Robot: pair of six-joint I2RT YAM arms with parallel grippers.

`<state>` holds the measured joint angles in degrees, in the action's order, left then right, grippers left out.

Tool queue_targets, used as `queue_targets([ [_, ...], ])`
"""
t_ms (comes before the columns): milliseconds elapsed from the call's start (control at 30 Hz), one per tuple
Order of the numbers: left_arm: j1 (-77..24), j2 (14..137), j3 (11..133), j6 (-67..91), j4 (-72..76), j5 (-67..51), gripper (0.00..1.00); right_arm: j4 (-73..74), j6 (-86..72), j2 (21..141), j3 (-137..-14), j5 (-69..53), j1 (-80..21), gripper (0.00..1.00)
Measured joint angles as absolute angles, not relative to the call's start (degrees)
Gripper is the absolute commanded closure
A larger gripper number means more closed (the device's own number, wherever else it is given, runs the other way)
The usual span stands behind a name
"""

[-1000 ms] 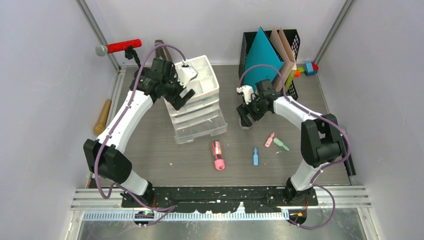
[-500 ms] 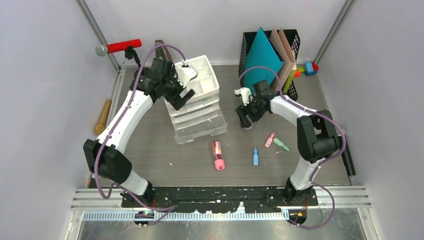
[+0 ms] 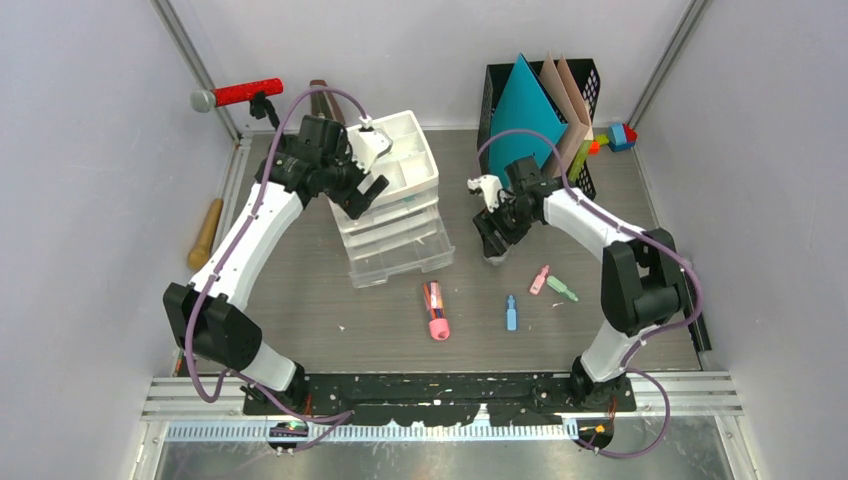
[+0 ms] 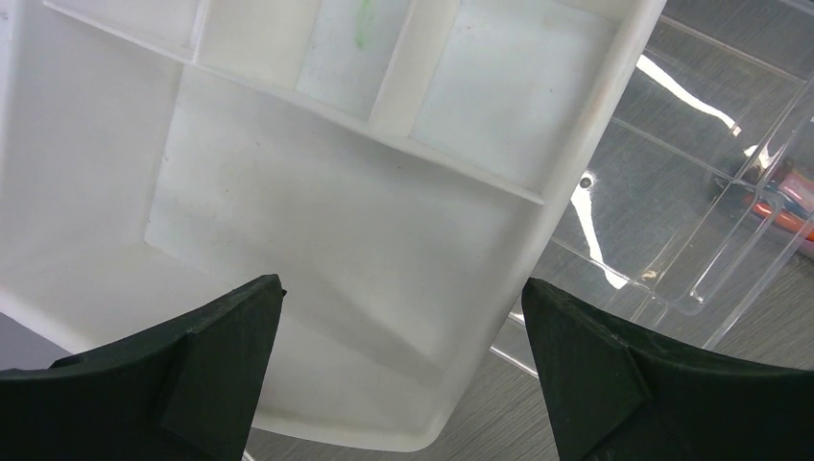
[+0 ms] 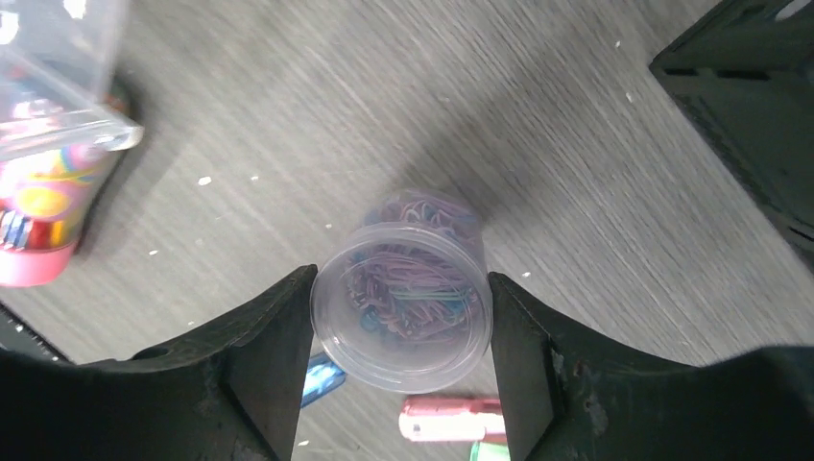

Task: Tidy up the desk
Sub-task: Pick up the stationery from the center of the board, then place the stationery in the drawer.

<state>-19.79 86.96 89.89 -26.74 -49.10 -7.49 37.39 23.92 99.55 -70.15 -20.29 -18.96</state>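
Nearest us, at the bottom of the top view, the black-and-metal rail (image 3: 440, 395) carries both arm bases. Above it spreads the desk (image 3: 300, 300), a grey-brown wood-grain top that fills the middle of the frame between the lavender walls.

On it, lower centre, lies a pink-capped tube (image 3: 435, 310). To its right we see a small blue marker (image 3: 511, 312), then a pink one (image 3: 540, 279) and a green one (image 3: 562, 289) close together.

Just above these, right of centre, our right gripper (image 5: 400, 288) is clamped on a clear tub (image 5: 403, 322) of coloured clips. Both fingers press against its sides, and the tub is just lifting off the desk.

Left of centre stands a clear drawer unit (image 3: 395, 240) with a white tray (image 4: 288, 192) on top. Our left gripper (image 4: 400, 288) hangs over that tray, its jaws spread wide and holding nothing.

At the left edge a wooden handle (image 3: 206, 233) lies off the desk.

Farthest back, upper right, a black file holder (image 3: 497, 90) holds a teal folder (image 3: 525, 105), with toy blocks (image 3: 620, 135) just beside it. At upper left we see a red-handled tool (image 3: 245, 92).
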Motion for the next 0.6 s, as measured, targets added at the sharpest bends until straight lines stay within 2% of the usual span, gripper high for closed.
queue_targets([
  [300,-19.81,86.96,90.83,-22.83,-49.23,-6.02,0.00,45.06,24.97,88.75,-80.31,-17.54,-29.82,0.65],
  [600,-19.68,86.98,93.58,-17.78,-49.93,-1.04,0.00,47.24,24.84,92.49,-92.97,-16.69,-38.76,0.65],
])
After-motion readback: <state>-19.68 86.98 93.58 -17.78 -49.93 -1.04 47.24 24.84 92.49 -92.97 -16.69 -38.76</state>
